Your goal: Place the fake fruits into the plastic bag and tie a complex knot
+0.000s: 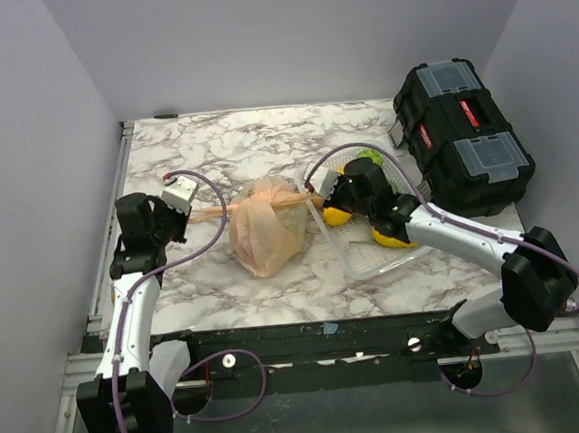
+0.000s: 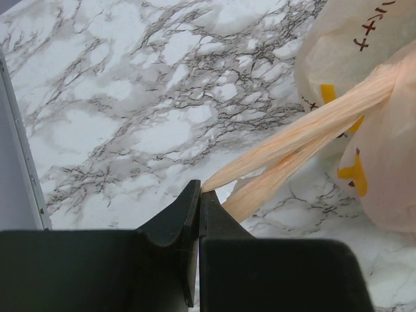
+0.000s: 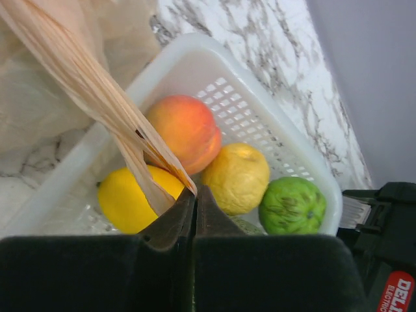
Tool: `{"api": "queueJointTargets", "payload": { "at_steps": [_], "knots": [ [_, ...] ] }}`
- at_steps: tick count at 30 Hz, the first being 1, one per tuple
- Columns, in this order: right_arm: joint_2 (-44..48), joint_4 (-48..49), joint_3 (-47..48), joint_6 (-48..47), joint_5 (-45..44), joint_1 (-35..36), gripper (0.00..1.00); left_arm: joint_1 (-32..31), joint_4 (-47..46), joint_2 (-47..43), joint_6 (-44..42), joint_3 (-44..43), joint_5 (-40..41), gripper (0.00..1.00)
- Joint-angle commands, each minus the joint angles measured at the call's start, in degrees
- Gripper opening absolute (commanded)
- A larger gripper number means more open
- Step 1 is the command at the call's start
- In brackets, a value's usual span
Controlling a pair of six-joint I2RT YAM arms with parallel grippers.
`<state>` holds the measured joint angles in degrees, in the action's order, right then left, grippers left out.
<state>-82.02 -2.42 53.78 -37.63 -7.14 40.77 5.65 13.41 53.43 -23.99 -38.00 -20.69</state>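
While both handle strips are drawn taut, thin crinkly pale-orange translucent plastic bag (image 1: 264, 237) sits mid-table on white/grey marble tabletop (image 1: 213, 142). It is bulged, with its mouth gathered at the top. Contents not legible thru the film; yellow and black print shows on its side.

One twisted peach left strip (image 2: 305, 133) runs from the neck toward the L arm. The right strip (image 3: 84, 84) runs toward the R arm. Can't tell if they cross in a knot at the neck.

L gripper (image 2: 198, 195): jaws pressed together, pinching the left strip's end, raised over marble, left of the bag.

R gripper (image 3: 195, 194): jaws closed tight on the right strip's end, hanging over the white lattice plastic basket (image 3: 195, 45).

Basket is just right of the bag. Inside it:
- orange-red peach (image 3: 185, 130)
- bright yellow lemon (image 3: 127, 203)
- dull yellow round fruit (image 3: 237, 177)
- bumpy green fruit (image 3: 292, 205)

Black latched toolbox (image 1: 463, 133) with clear lid pockets sits at far right, past the basket.
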Motion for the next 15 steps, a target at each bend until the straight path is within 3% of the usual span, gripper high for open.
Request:
{"api": "queueJointTargets", "payload": {
  "at_steps": [1,9,15],
  "knots": [
    [4.5,-4.7,-2.6,-6.4,-11.0,-12.1,0.01,9.3,-1.4,-0.2,-9.4,0.5,13.9,0.0],
    [7.7,-5.5,-6.7,-11.4,-7.0,-21.1,0.01,19.7,-1.8,3.2,-14.1,-0.1,10.2,0.0],
    [5.2,-8.8,-2.8,-6.8,-2.5,-20.2,0.01,16.6,5.0,-1.0,-10.3,0.0,2.4,0.0]
  ]
}}
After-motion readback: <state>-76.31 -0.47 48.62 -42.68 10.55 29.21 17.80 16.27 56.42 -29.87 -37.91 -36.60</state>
